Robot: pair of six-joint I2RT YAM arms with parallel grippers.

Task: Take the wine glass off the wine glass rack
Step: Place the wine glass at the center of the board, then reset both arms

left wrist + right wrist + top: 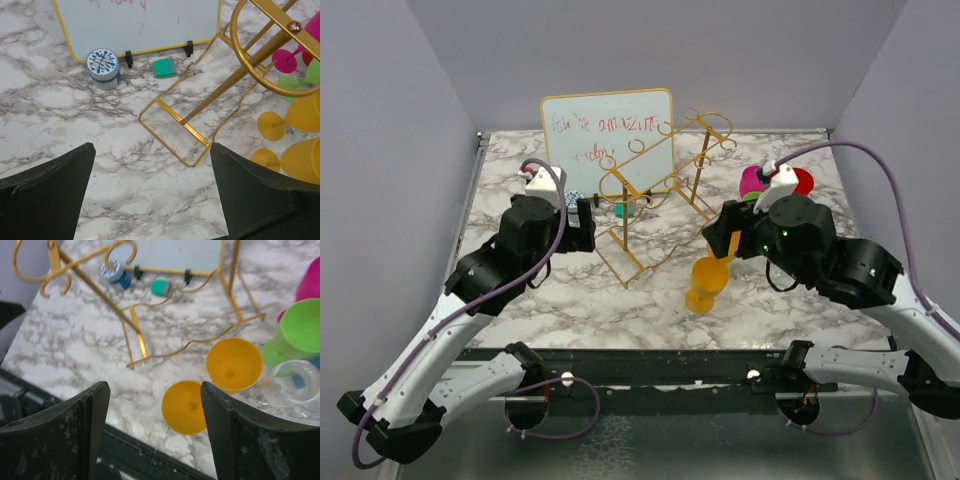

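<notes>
The wine glass (705, 283) sits lower centre in the top view, right of the wine glass rack (182, 122) (off its rails); the right gripper (153, 388) has its claw apart above it, the left gripper (152, 146) wide apart

The wine glass rack (622, 222) partly hides the whiteboard (590, 125).

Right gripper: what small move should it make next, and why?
Probably lift the right gripper straight up. Its jaws are open, and the yellow wine glass below them sits on the marble table, off the wine glass rack, so only a clean retreat seems left.
</notes>
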